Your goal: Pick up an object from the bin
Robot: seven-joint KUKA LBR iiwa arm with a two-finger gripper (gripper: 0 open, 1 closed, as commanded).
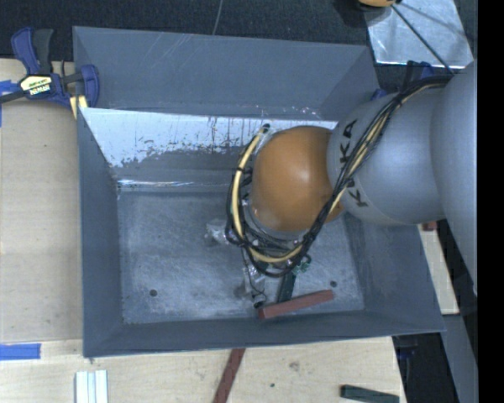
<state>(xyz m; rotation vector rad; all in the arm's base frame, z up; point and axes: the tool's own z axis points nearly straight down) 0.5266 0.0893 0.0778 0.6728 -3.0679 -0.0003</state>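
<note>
Hand (254, 290) (grip state cannot be told) hangs just beside a reddish-brown bar (301, 303) on the bin (101, 250) floor. The bar is probably stiff and light, best grasped across mid-length.

One grey metal bin (101, 250) with sloping walls. On its floor lies one reddish-brown flat bar (298, 303), long and narrow, close to the front wall. Just above the bar's left half there is one dark slim piece (286, 287), set aslant; it may be a loose thing or a part of the robot, which the view does not settle. One small pale metallic bit (216, 234) sits toward the middle of the floor. Two small dark specks mark the floor, one at the left (154, 292) and one at the right (332, 285).
</note>
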